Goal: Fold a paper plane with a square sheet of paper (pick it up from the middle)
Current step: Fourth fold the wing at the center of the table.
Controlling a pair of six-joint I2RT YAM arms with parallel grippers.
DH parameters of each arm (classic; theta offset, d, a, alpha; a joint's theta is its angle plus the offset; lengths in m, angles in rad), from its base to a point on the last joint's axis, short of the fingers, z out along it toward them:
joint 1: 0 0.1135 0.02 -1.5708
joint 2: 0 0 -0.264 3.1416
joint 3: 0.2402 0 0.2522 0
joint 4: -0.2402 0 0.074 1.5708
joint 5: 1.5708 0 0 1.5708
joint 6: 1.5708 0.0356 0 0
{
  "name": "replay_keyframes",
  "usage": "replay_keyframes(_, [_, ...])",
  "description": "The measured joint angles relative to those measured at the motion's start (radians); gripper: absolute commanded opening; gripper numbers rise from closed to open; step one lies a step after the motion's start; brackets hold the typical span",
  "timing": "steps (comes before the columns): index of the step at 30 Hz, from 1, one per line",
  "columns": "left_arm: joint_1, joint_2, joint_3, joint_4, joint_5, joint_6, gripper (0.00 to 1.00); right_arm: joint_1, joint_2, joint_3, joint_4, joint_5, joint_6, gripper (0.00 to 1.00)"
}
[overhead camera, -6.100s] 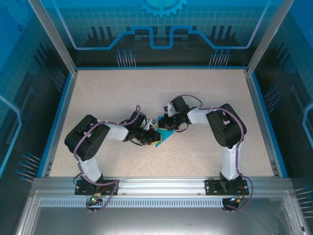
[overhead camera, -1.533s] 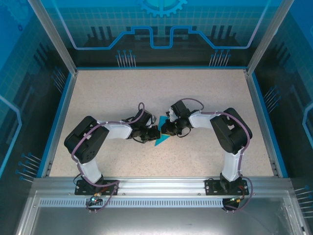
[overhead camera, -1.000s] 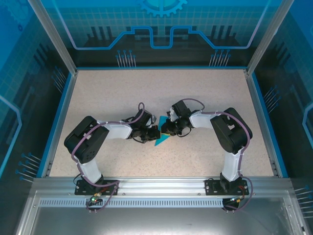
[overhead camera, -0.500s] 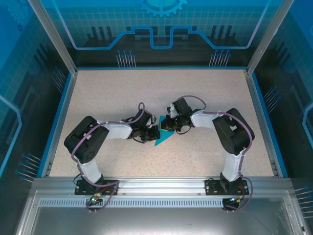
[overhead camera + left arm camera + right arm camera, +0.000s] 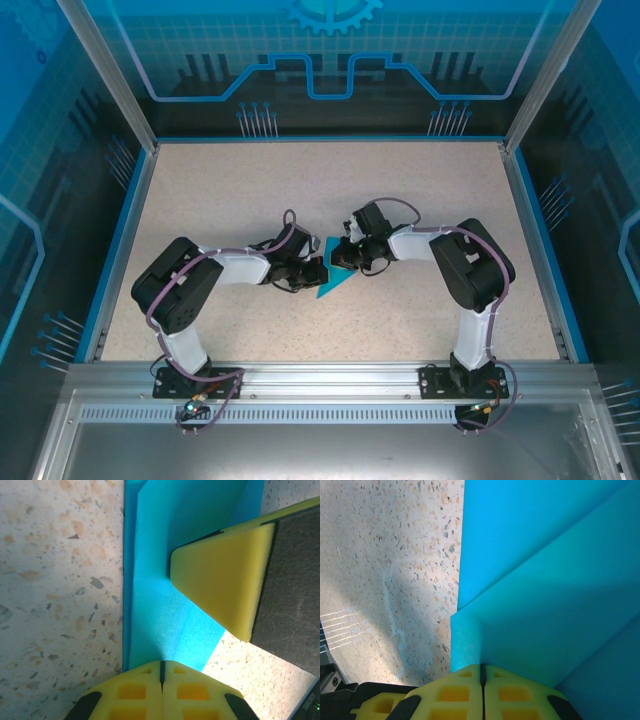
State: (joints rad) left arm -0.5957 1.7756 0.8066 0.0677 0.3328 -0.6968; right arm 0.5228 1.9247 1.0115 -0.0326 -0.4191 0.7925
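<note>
My left fingers have just closed like my right fingers, tips against the folded square sheet of paper (image 5: 545,580), probably pressing a crease.

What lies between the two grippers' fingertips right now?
The folded square sheet of paper. In the left wrist view it covers the whole stretch from the left gripper to a yellow finger of the right gripper.
</note>
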Motion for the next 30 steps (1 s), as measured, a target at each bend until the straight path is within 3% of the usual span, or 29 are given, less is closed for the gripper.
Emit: replay_keyframes(30, [-0.004, 0.000, -0.028, 0.071, -0.005, 0.000, 0.05, -0.113, 0.067, 0.080, 0.004, -0.039, -0.013, 0.11])
